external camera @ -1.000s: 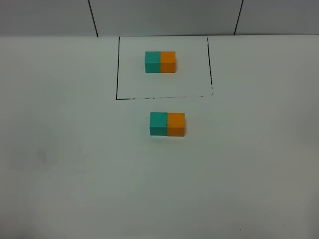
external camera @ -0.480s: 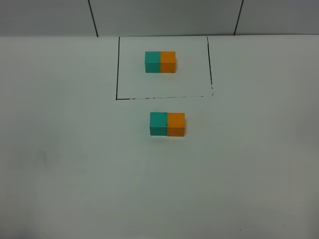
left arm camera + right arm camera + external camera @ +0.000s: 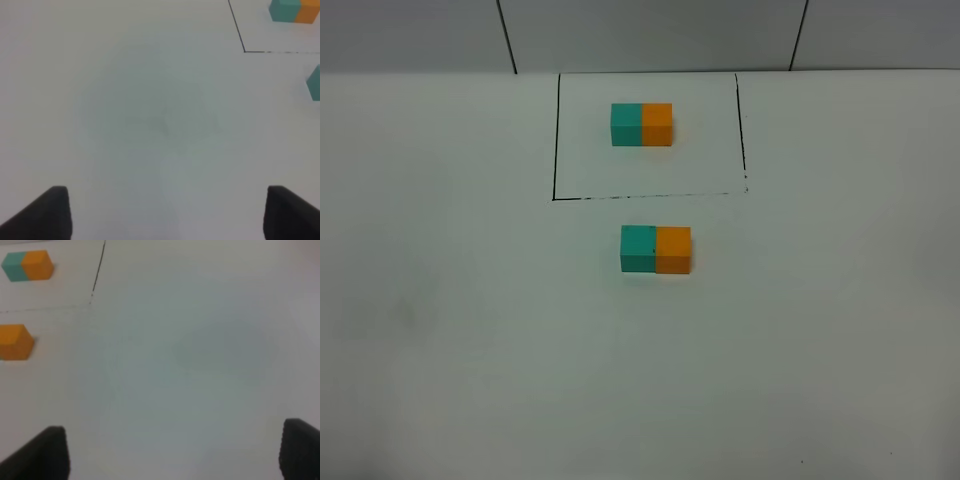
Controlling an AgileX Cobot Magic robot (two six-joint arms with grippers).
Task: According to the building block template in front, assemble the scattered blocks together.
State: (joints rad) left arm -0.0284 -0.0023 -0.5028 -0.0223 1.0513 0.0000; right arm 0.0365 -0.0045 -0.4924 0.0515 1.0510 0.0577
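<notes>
The teal block (image 3: 638,248) and orange block (image 3: 673,249) sit touching side by side on the white table (image 3: 470,330), teal on the left and orange on the right, just in front of the drawn outline (image 3: 556,140) — the same order as the template (image 3: 642,124) framed inside it. Judging from that, the assembly looks done, so the main risk now is a needless return: a gripper dropping back in could nudge one cube and open a gap or twist the pair out of line (they are small, plain and light-looking, likely to slide easily). Both are clean-edged cubes of equal size, faces flush. The left gripper (image 3: 165,212) and right gripper (image 3: 172,452) are spread wide and empty, each over bare table, well apart from the pair.
</notes>
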